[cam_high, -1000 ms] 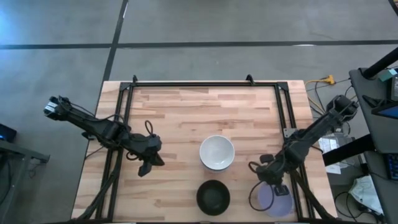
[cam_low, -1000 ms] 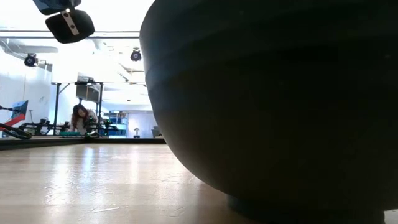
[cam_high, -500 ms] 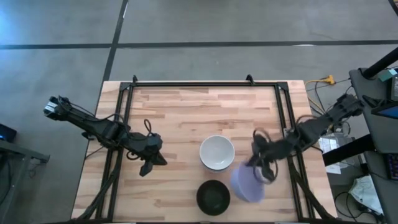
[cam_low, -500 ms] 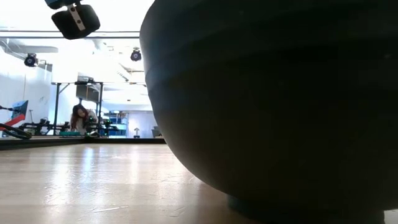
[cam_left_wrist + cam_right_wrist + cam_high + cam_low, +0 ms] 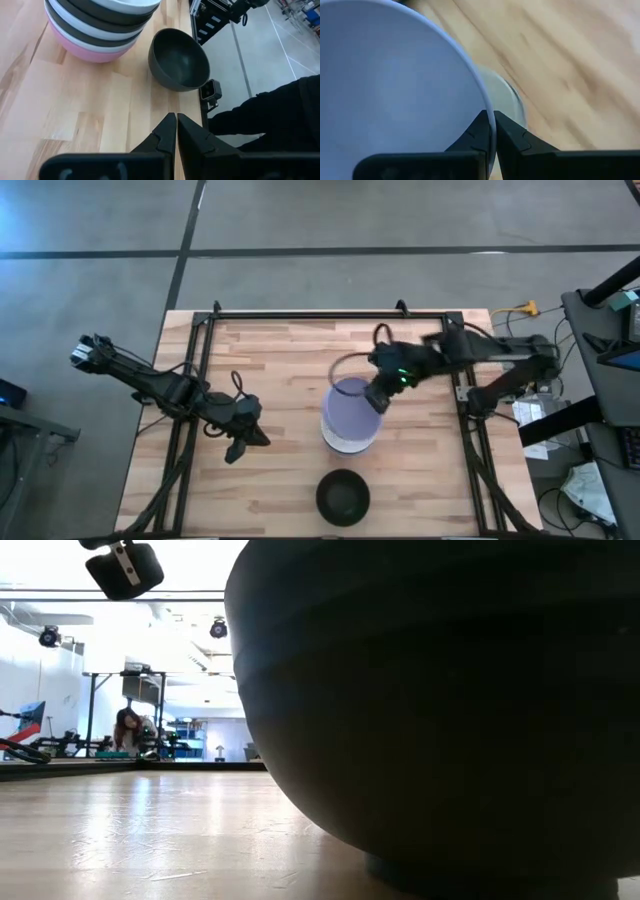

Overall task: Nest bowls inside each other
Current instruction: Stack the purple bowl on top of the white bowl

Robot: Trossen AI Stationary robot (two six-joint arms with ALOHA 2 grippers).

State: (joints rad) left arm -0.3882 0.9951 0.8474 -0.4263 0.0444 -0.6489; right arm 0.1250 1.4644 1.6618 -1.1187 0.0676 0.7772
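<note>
Lavender bowl (image 5: 352,412): held by its rim above the stack of bowls at the middle of the table, mouth upward and slightly tilted; in the high view it covers most of the stack, and in the right wrist view (image 5: 395,85) its pale inside fills much of the frame.
Stack of bowls (image 5: 100,25): nested upright on the wood; the left wrist view shows a pink bowl (image 5: 90,50) at the bottom, then black and white bowls alternating above it; the top of the stack runs out of that frame. In the high view only a white rim (image 5: 345,446) shows under the lavender bowl.
Single black bowl (image 5: 343,496): stands upright and alone near the table's front edge, just in front of the stack and apart from it; seen too in the left wrist view (image 5: 180,60). It looms as a dark mass (image 5: 440,700) close to the low camera.
Right gripper (image 5: 377,400): reached in from the right side over the middle of the table, fingers pinched closed on the lavender bowl's rim, one finger inside and one outside (image 5: 490,131).
Left gripper (image 5: 243,442): waits over the left part of the table, well apart from the bowls, fingers closed together with nothing between them (image 5: 176,131).
Table (image 5: 280,360): light wooden top with a black frame around it.
Person (image 5: 128,730): far off in the room behind, seen in the low view.
</note>
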